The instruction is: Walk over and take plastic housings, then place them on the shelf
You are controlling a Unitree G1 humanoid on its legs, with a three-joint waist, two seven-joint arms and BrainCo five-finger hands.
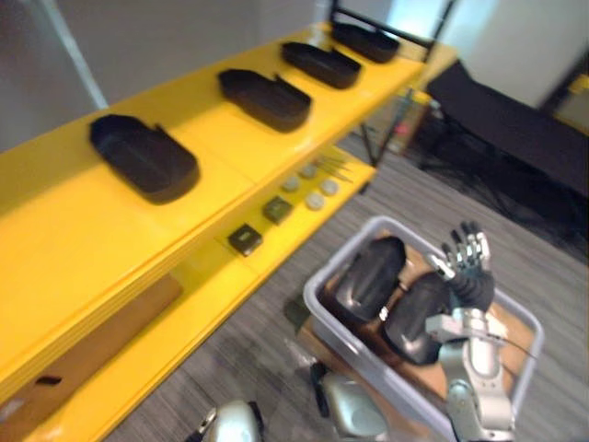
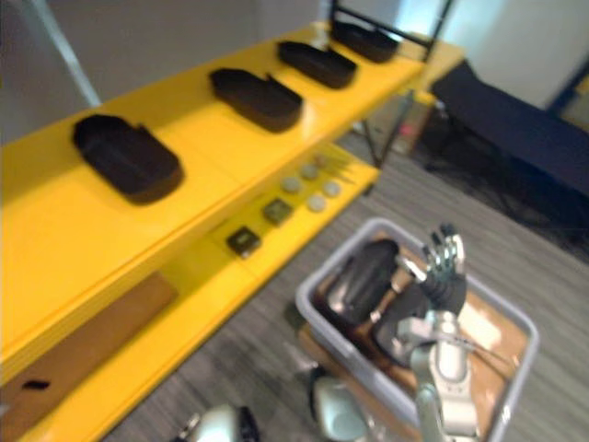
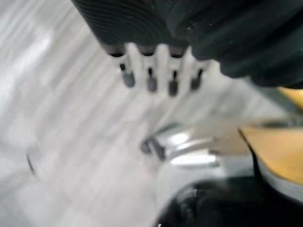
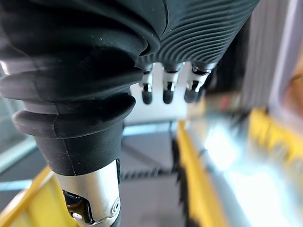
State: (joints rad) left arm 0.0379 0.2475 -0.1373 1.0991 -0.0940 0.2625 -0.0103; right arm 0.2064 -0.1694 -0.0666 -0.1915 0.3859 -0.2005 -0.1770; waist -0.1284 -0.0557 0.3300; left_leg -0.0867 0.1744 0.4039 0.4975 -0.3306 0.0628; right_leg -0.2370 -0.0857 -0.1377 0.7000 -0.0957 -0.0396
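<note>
Four plastic housings (image 1: 143,157) sit on top of the shelf (image 1: 230,138), two remain in the grey bin (image 1: 350,251) where the right robot hand (image 1: 469,267) hovers open-fingered and empty, the left robot hand (image 3: 161,66) released too.

Glossy yellow shelf (image 1: 55,249), matt black plastic housings (image 1: 143,157), smooth pale-grey plastic bin (image 1: 313,295), streaked grey floor (image 1: 244,354).

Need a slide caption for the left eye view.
Right hand, open, over a grey bin of two black housings; four more sit along the yellow shelf.
</note>
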